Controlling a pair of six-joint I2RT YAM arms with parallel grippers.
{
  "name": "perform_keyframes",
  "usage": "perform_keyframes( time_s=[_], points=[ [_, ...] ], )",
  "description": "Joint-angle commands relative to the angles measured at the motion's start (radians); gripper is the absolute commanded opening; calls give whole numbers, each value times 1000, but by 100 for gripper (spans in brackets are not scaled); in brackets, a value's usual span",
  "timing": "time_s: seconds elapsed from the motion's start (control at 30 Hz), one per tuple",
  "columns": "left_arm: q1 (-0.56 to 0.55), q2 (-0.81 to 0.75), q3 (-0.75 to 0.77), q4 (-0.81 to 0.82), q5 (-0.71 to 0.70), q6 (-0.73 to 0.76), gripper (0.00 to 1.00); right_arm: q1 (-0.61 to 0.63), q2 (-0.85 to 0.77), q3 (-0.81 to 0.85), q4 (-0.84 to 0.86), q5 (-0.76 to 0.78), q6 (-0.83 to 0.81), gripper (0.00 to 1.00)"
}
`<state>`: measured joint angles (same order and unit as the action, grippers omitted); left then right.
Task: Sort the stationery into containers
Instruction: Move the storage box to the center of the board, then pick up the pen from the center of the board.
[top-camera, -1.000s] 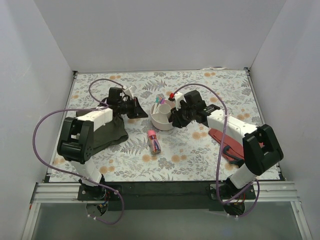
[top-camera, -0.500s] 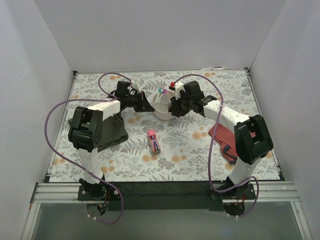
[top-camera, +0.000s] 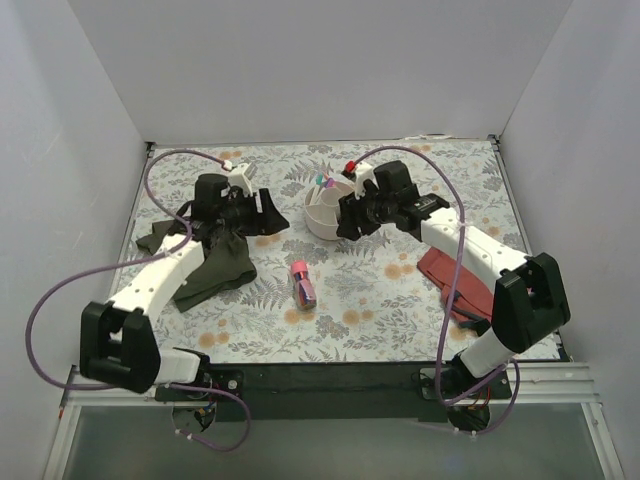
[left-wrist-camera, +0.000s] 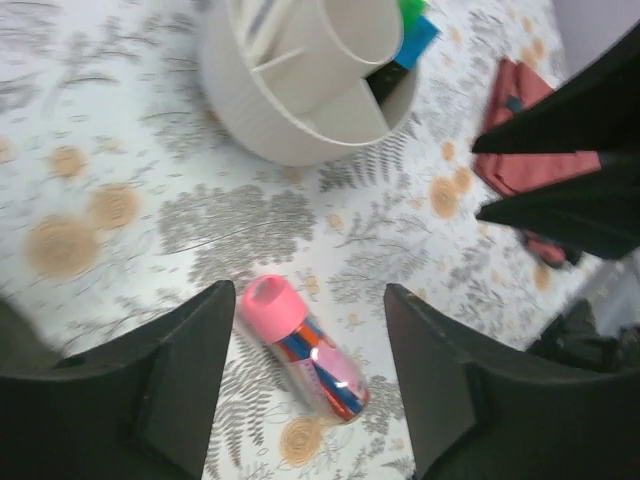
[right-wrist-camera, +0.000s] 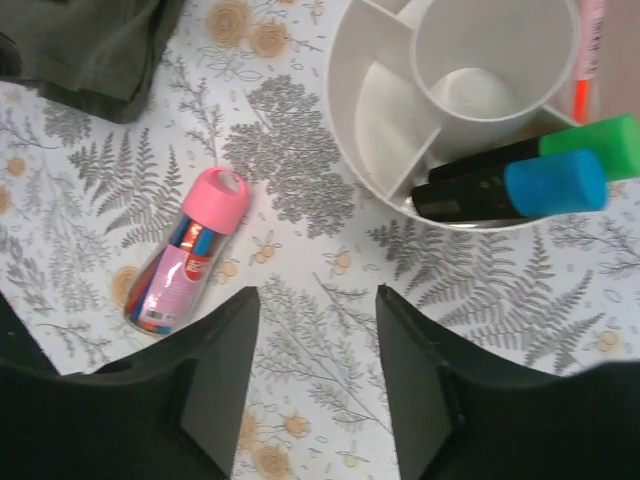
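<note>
The off-white divided bowl (top-camera: 322, 222) (left-wrist-camera: 262, 128) (right-wrist-camera: 345, 130) stands mid-table. In it lean black highlighters with a green end (right-wrist-camera: 592, 143) and a blue end (right-wrist-camera: 556, 183), an orange-pink pen (right-wrist-camera: 588, 50) and capped pens (top-camera: 321, 182). A stubby pink-capped tube (top-camera: 303, 284) (left-wrist-camera: 312, 355) (right-wrist-camera: 186, 258) lies on the mat in front of the bowl. My left gripper (top-camera: 268, 216) (left-wrist-camera: 310, 296) hovers left of the bowl, open and empty, with the tube on the mat below its fingers. My right gripper (top-camera: 346, 224) (right-wrist-camera: 318, 296) hangs open and empty at the bowl's right front.
A dark olive cloth (top-camera: 215, 262) (right-wrist-camera: 90, 50) lies crumpled at the left under my left arm. A red cloth pouch (top-camera: 452, 280) (left-wrist-camera: 528, 120) lies at the right beneath my right forearm. White walls enclose the floral mat on three sides.
My left gripper has backed away from the bowl and gone from shut to open as its arm swung to the left. My right gripper has opened wider beside the bowl.
</note>
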<state>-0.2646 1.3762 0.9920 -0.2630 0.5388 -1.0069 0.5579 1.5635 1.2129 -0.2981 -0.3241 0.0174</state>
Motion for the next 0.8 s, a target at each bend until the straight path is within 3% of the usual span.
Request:
perform_keyframes(
  time_s=[0.0,0.13,0.43,0.77],
  points=[
    [37,-167,-119,-105,-400,102,72,80,16,-10,-16,-32,116,65],
    [123,-301,-255,-64,-526,103,73,154,108,17,-56,-50,179,71],
    [206,-347,-322,-24,-527,93,73,212,254,74,-53,37,295,80],
    [215,-338,-303,-21,-473,108,72,258,375,226,-53,109,385,85]
  ],
)
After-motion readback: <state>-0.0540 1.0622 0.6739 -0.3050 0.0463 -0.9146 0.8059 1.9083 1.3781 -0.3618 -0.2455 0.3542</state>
